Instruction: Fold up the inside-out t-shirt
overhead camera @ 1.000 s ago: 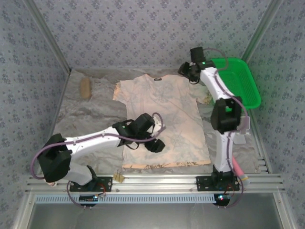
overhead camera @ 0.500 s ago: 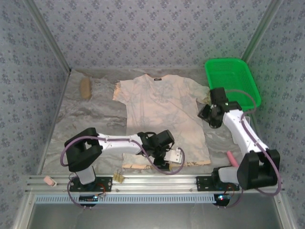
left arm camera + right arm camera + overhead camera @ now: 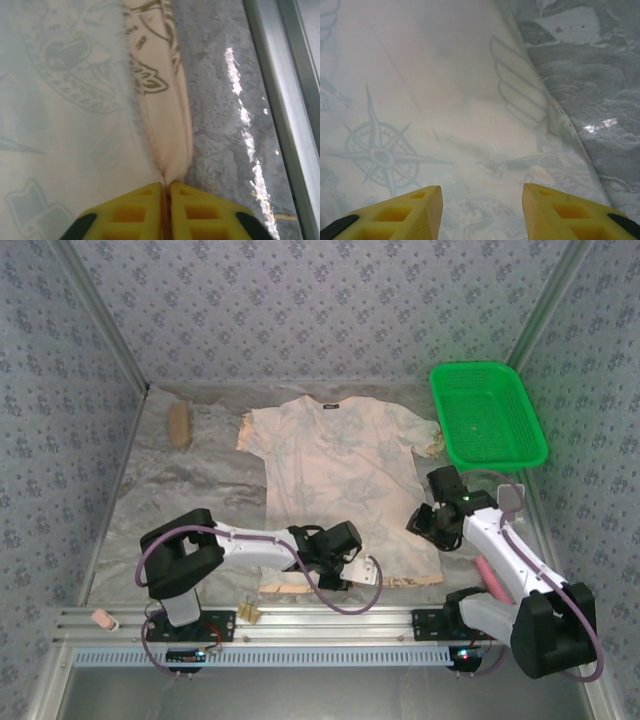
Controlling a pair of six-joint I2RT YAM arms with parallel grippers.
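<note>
Left gripper (image 3: 165, 189) first: its yellow fingers (image 3: 130, 212) are pressed tight together, and there's cloth pinched between them, the bottom hem of the inside-out t-shirt (image 3: 70, 90). Just ahead of the fingertips the hem is rolled over into a narrow strip, dark brown print showing on it, while the broad panel beside it is the pale side with the print only ghosting through. On the other side of that strip there's the grey table cover (image 3: 220, 130), then the metal rail (image 3: 285, 75) at the near edge.

Over to the right gripper (image 3: 482, 200): fingers well apart, nothing between them, poised over the shirt close to its right edge, a faint compass rose on the cloth below. Whether the tips touch the fabric, I can't tell.

From above, the shirt lies spread flat in the middle of the table, collar toward the far wall, hem toward the arms, sleeves out to both sides. A green basket (image 3: 487, 415) sits at the far right corner, just beside the right sleeve. A tan oblong thing (image 3: 179, 425) lies far left, well apart from the shirt, and a pink stick (image 3: 490, 576) lies by the right arm
</note>
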